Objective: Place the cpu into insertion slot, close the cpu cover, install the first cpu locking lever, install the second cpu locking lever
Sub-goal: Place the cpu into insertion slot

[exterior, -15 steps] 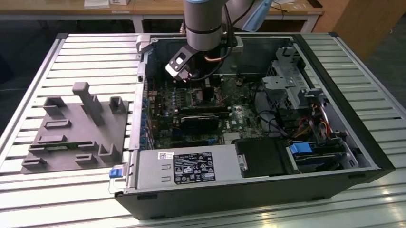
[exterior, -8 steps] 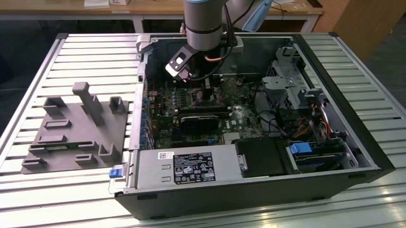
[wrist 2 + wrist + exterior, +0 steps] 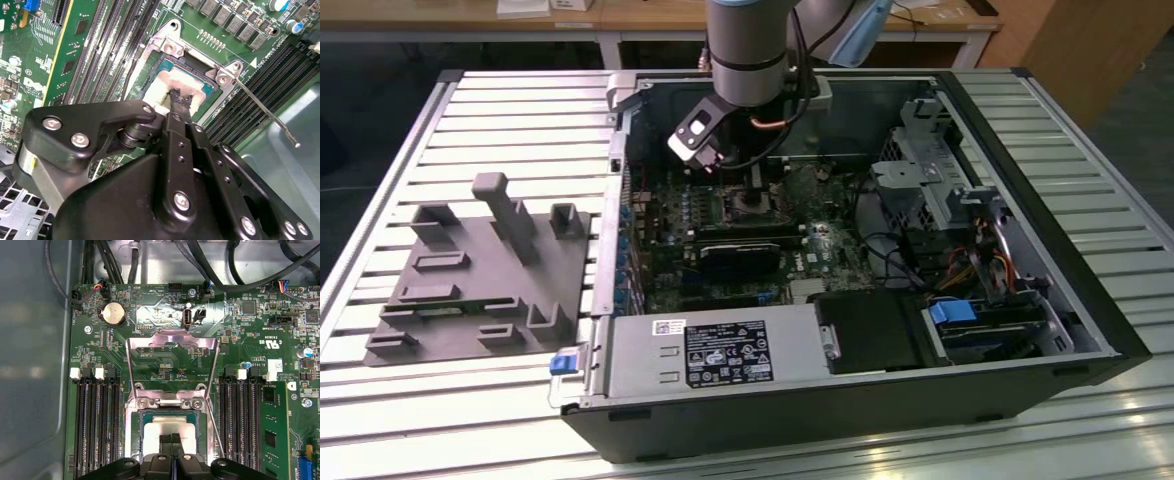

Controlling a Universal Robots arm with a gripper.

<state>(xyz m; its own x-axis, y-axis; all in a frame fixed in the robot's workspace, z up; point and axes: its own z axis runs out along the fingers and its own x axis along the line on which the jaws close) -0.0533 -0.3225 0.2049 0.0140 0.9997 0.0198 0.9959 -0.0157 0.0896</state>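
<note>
The cpu [image 3: 151, 434] lies flat inside the insertion slot [image 3: 131, 432], its pale metal top facing up; the second wrist view also shows the cpu [image 3: 159, 86] seated in the insertion slot [image 3: 167, 46]. My gripper [image 3: 171, 440] is shut, its fingertips [image 3: 178, 98] together on the middle of the chip's top. The cpu cover [image 3: 172, 339] stands swung open behind the socket, the board showing through its window. One thin locking lever [image 3: 265, 111] sticks out free beside the socket. In the exterior view my gripper [image 3: 747, 190] reaches down into the case over the insertion slot [image 3: 750, 207].
Long black memory slots [image 3: 95, 425] flank the socket on both sides. A power supply box [image 3: 720, 350] sits at the case front, a black block [image 3: 740, 255] below the socket, cables and a drive cage [image 3: 947, 190] on the exterior view's right. A grey fixture [image 3: 480, 270] lies outside.
</note>
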